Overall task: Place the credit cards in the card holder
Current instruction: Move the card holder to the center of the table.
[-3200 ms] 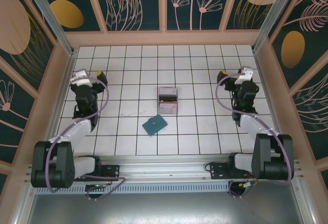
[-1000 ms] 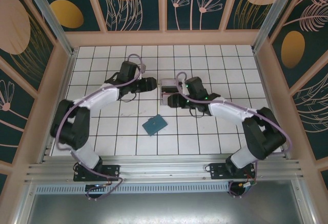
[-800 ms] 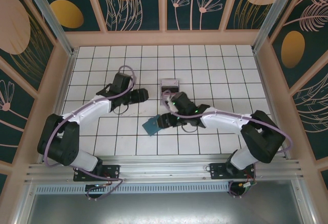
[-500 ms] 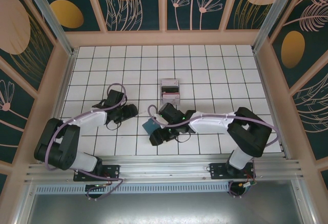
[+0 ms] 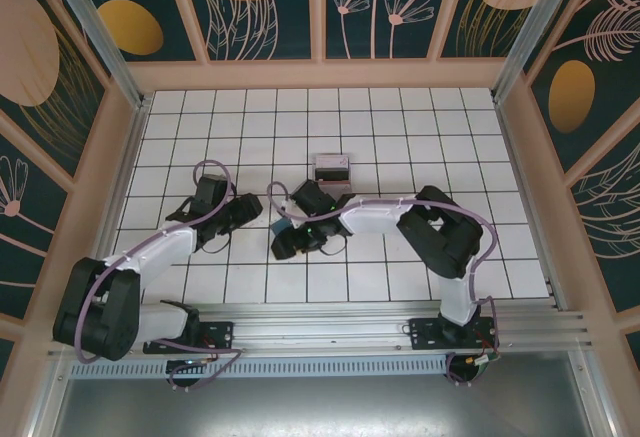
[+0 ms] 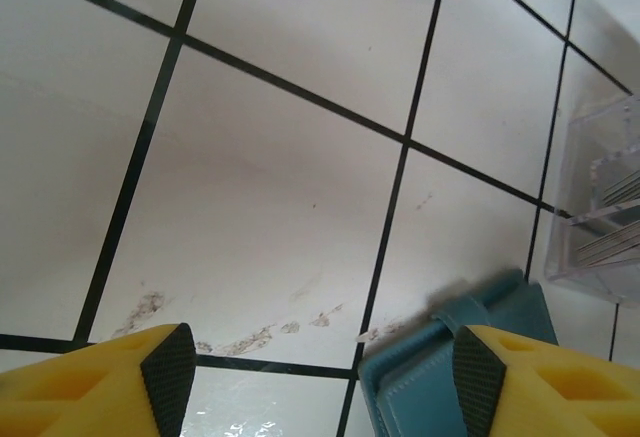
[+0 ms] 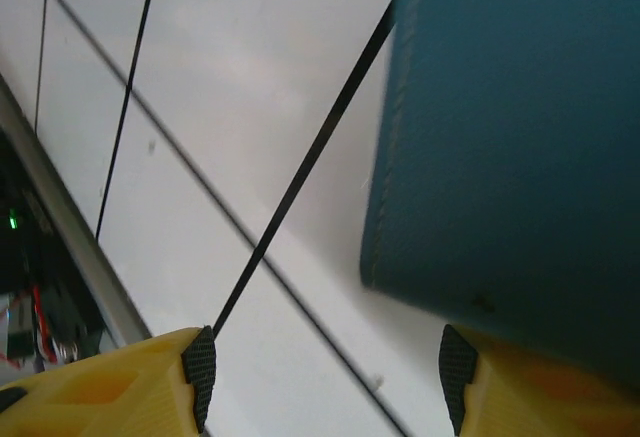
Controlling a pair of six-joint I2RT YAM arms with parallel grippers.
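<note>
Straddling one edge of the card holder [image 7: 520,137], the right gripper [image 7: 325,367] stands wide with nothing pinched. The left gripper [image 6: 320,372] is also wide, low over the table [image 6: 280,157], with a holder corner by its right pad. Risks: a finger may shove the flat holder along the tiles instead of catching it, or the crowded grippers may bump. The credit cards [image 5: 332,171] sit in the clear box [image 6: 590,207], just beyond the holder. From above the holder is mostly covered; folded or open, cannot tell. Card count unclear.
</note>
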